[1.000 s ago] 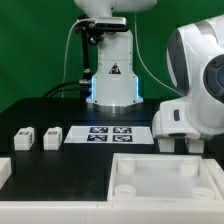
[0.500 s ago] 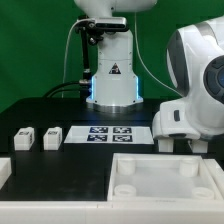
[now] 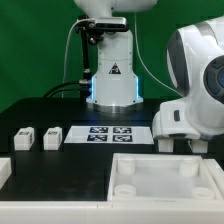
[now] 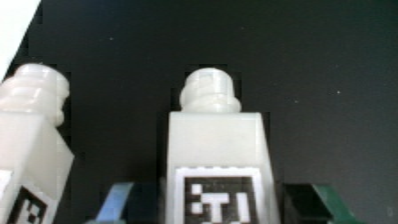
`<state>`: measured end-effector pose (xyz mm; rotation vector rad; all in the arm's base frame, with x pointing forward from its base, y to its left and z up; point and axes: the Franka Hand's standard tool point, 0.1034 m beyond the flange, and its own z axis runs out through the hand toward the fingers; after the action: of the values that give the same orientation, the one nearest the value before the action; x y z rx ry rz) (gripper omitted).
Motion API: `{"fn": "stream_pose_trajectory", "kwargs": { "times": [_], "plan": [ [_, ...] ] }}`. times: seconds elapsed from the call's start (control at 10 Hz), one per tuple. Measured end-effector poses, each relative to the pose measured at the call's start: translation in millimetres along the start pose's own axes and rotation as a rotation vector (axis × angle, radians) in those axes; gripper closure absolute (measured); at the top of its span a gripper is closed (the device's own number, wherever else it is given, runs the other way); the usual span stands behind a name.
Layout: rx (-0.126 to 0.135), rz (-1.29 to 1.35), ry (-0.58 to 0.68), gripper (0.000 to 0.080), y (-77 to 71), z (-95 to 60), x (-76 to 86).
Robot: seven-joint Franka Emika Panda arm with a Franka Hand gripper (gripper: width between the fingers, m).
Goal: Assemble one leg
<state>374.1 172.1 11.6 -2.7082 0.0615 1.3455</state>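
In the wrist view a white leg (image 4: 219,140) with a rounded peg at its end and a black-and-white tag lies on the black table between my fingertips. My gripper (image 4: 222,206) is closed on it, with a dark finger pad on each side against the leg. A second, similar leg (image 4: 32,125) lies right beside it. In the exterior view my gripper (image 3: 179,143) is down at the table on the exterior view's right, behind the tray piece. Two more legs (image 3: 24,138) (image 3: 52,136) sit at the exterior view's left.
The large white tray-like piece (image 3: 165,183) with corner holes lies in front. The marker board (image 3: 108,134) lies in the middle before the arm's base (image 3: 112,85). Another white part (image 3: 4,172) shows at the left edge.
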Motion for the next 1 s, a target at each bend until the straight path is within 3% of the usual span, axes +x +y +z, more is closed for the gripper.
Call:
{"fn": "stream_pose_trajectory", "kwargs": {
  "times": [0.1,0.2,0.5,0.6,0.7,0.8,0.9,1.0],
  "plan": [
    [0.0,-0.007,0.0,0.0511,0.5,-1.9,-0.6],
    [0.002,-0.023,0.001,0.0511,1.8,-13.5,-4.0],
    [0.005,-0.104,0.078,0.0509,7.5,-70.0,-19.0],
    [0.018,-0.137,0.163,0.0509,15.0,-97.5,-16.7],
    [0.027,-0.152,0.329,0.0509,22.2,-129.3,-14.8],
    [0.022,-0.143,0.375,0.0509,28.2,-137.5,-27.7],
    [0.026,-0.132,0.467,0.0509,27.8,-150.1,-25.0],
    [0.025,-0.104,0.554,0.0509,28.6,-152.4,-27.7]
  ]
}}
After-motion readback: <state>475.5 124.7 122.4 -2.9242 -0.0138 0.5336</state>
